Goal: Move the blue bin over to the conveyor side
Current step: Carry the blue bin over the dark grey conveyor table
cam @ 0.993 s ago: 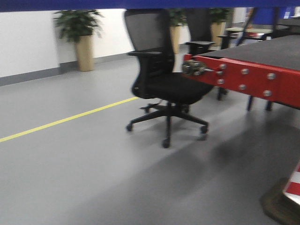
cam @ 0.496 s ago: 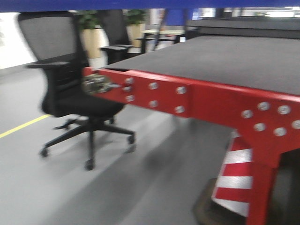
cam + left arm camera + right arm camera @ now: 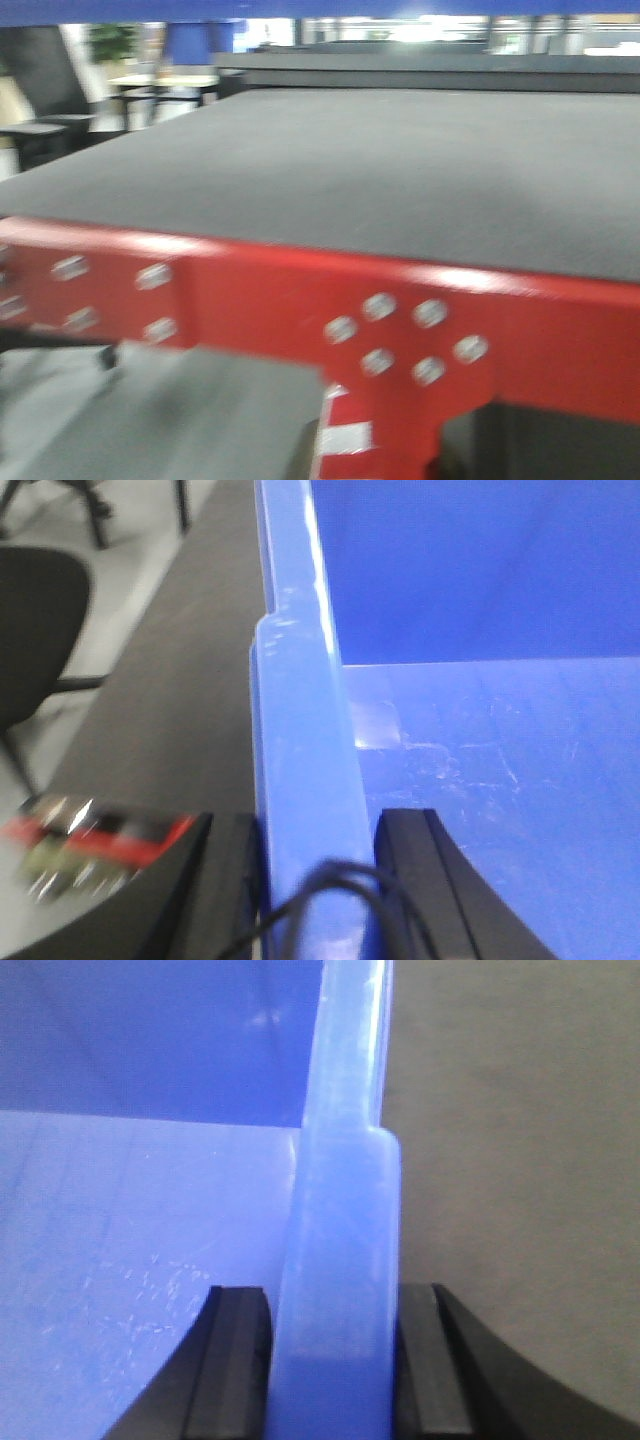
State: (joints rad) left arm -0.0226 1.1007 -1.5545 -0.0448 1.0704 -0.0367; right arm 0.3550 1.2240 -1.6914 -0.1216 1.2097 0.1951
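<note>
Right now you have the large, glossy, bright-blue plastic bin (image 3: 300, 760) gripped from both sides. The left claw (image 3: 318, 875) pinches the thick rim of one wall, one black pad outside and one inside, and the right claw (image 3: 335, 1360) pinches the opposite rim the same way. In both wrist views the broad, dark grey, woven conveyor belt (image 3: 380, 170) lies just beside the bin's outer walls. Seen from the front, the belt's red bolted metal frame (image 3: 270, 300) fills the lower part of the picture, and a blue strip along the top edge is probably the bin. The bin's base hangs above the level of the belt. By my reading, the grasp and most of the carry are done and the bin has reached the conveyor. What remains for you is to settle it at the conveyor's side, confirm it sits flat, then spread both claws and draw the arms clear.
</note>
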